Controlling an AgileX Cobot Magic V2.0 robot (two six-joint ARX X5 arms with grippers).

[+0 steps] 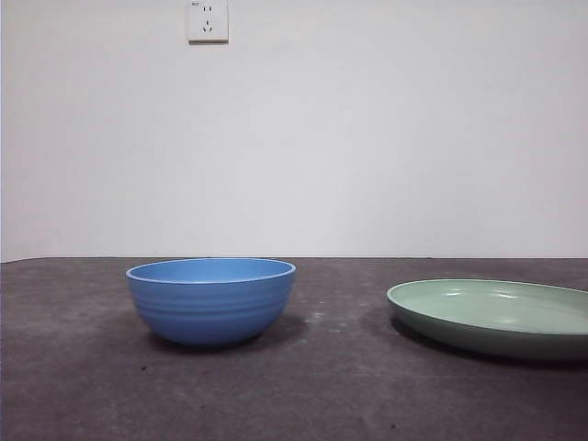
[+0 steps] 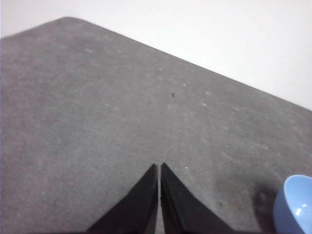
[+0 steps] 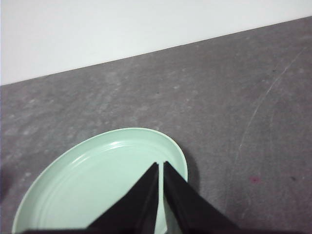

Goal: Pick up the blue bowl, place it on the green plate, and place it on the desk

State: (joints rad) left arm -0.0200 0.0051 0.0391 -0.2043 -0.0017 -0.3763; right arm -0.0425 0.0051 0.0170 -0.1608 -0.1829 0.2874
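The blue bowl (image 1: pixel 212 299) stands upright on the desk (image 1: pixel 303 395), left of centre in the front view. To its right the green plate (image 1: pixel 496 316) lies flat on the desk, apart from the bowl and empty. Neither arm shows in the front view. My left gripper (image 2: pixel 159 165) is shut and holds nothing, high over bare desk (image 2: pixel 97 112), with only an edge of the blue bowl (image 2: pixel 295 202) at the corner of its view. My right gripper (image 3: pixel 160 164) is shut and empty above the green plate (image 3: pixel 92 185), near its rim.
A white wall with a power socket (image 1: pixel 208 20) rises behind the desk's far edge. The desk's far edge and a rounded corner (image 2: pixel 68 20) show in the left wrist view. Faint pale scratches mark the desk (image 3: pixel 263 102) beside the plate.
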